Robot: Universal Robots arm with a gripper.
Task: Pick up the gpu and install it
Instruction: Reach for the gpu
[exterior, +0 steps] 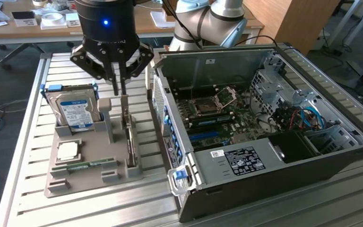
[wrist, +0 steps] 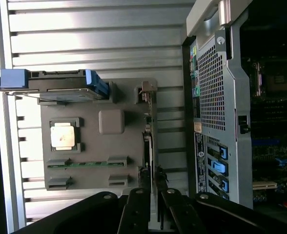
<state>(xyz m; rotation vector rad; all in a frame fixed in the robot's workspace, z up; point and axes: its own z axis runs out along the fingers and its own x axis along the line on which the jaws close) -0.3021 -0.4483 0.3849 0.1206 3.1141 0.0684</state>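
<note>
Soft, even light fills the exterior view, leaving a pale sheen on the ribbed metal counter (exterior: 17, 156) beside the computer case (exterior: 282, 161) and only faint shadows around the grey fixture tray (exterior: 87, 182) next to it. Inside the case the light drops off, and the corners are shaded by its walls. In the wrist view the counter slats beside the case glare almost white in bands, the case's interior sinks to near black, and the tool (wrist: 151, 170) beside the case reads as a dark silhouette.

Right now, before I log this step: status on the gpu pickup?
Tool over gpu. Gpu on edge in gray fixture, not lifted. Open case beside. Nothing between them.
</note>
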